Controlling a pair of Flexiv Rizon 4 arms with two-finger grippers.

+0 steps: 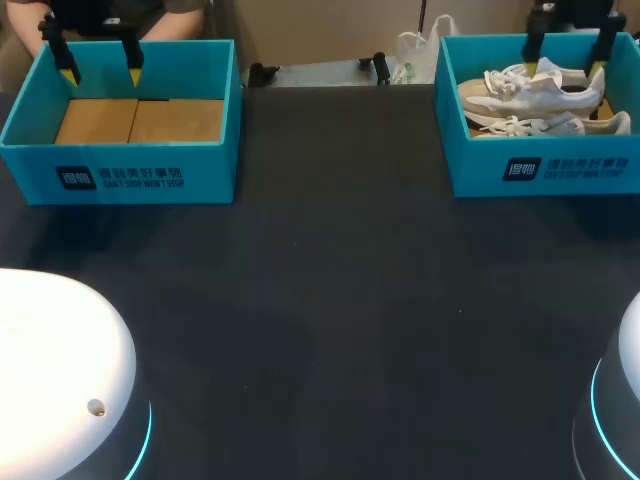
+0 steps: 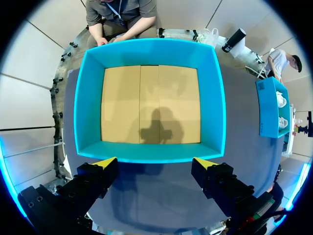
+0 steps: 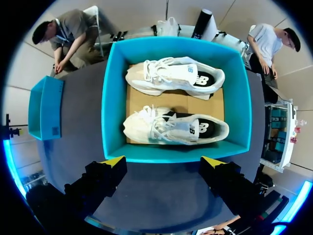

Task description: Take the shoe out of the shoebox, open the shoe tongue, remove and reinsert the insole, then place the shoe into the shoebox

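Observation:
Two white shoes lie side by side in the teal shoebox (image 1: 545,170) at the table's far right: the farther shoe (image 3: 173,76) and the nearer shoe (image 3: 173,128), both with laces up. My right gripper (image 1: 565,62) hangs open above this box (image 3: 113,98), fingers spread wide and holding nothing; in the right wrist view the right gripper (image 3: 164,160) sits over the near wall. My left gripper (image 1: 101,75) hangs open over a second teal box (image 1: 120,170) at the far left, which shows only its bare cardboard floor (image 2: 151,103). In its own view the left gripper (image 2: 155,161) is likewise over the near wall.
The dark table top (image 1: 330,300) stretches between and in front of the two boxes. The white bases of my arms stand at the near left (image 1: 60,370) and near right (image 1: 620,400) corners.

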